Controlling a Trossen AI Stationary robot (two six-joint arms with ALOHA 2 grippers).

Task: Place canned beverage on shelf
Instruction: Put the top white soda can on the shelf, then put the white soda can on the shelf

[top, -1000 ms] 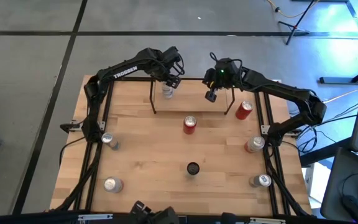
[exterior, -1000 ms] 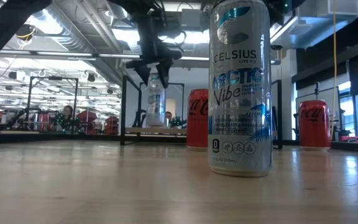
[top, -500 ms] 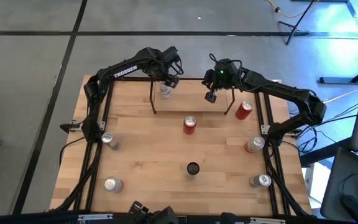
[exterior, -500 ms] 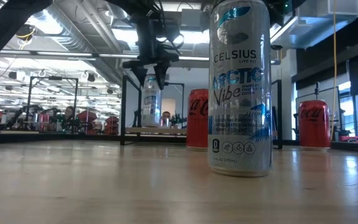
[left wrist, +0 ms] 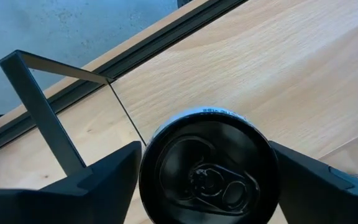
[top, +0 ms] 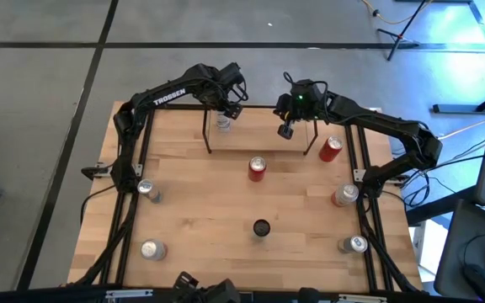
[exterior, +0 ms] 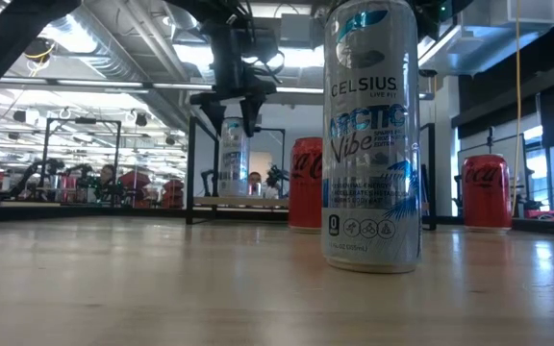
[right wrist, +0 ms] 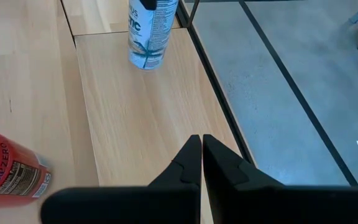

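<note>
Canned beverage upright on shelf, left pincer overhead, fingers spread, right pincer closed

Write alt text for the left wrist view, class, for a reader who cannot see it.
A silver can seen from above, pull-tab showing, stands on the shelf with the left gripper straddling it, one dark finger on each side and slim gaps showing. A thin black upright rises at the shelf's end.

Left hand fingers spread, pointing down; right hand fingers pressed together, hovering.
</note>
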